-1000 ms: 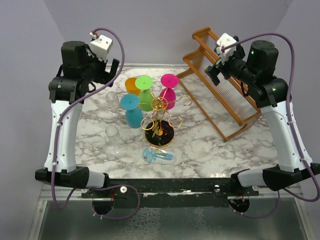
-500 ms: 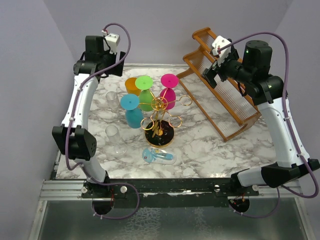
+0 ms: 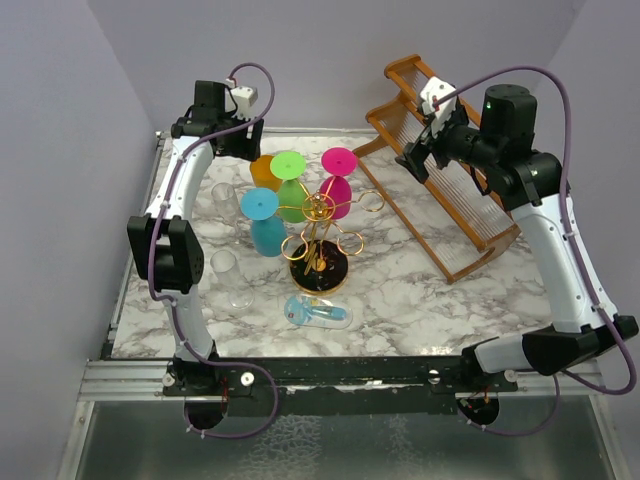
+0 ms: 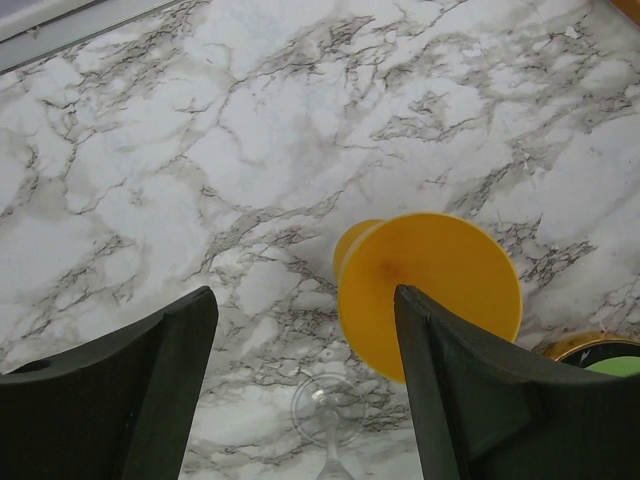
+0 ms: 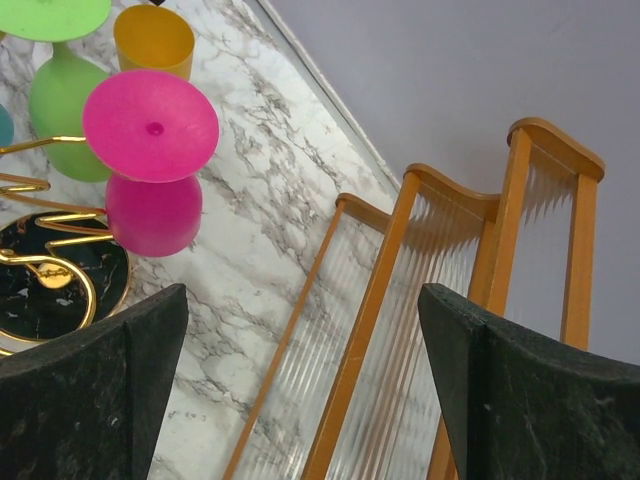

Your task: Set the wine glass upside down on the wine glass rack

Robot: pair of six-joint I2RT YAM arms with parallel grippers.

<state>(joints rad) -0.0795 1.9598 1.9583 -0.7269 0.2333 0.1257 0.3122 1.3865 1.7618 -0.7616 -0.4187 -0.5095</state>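
Note:
The gold wire wine glass rack (image 3: pixel 320 212) stands mid-table on a round black base (image 3: pixel 319 272). Green (image 3: pixel 290 185), pink (image 3: pixel 337 180) and teal (image 3: pixel 264 222) wine glasses crowd round its ring arms. An orange wine glass (image 3: pixel 264 171) is behind them. My left gripper (image 3: pixel 240 148) hovers open above the back left. In the left wrist view the gripper (image 4: pixel 302 296) frames the orange glass (image 4: pixel 430 290) and, lower down, a clear wine glass's foot (image 4: pixel 328 410). Over the wooden rack, my right gripper (image 3: pixel 415 160) is open and holds nothing.
A large brown slatted wooden rack (image 3: pixel 440 190) fills the back right. Two clear glasses (image 3: pixel 225 200) (image 3: pixel 230 275) stand at the left. A pale blue glass (image 3: pixel 318 313) lies on its side near the front edge. Purple walls close the back and sides.
My left arm has come down and shifted to the right, its gripper now above the orange glass with the jaws somewhat narrower. The right gripper has edged slightly left.

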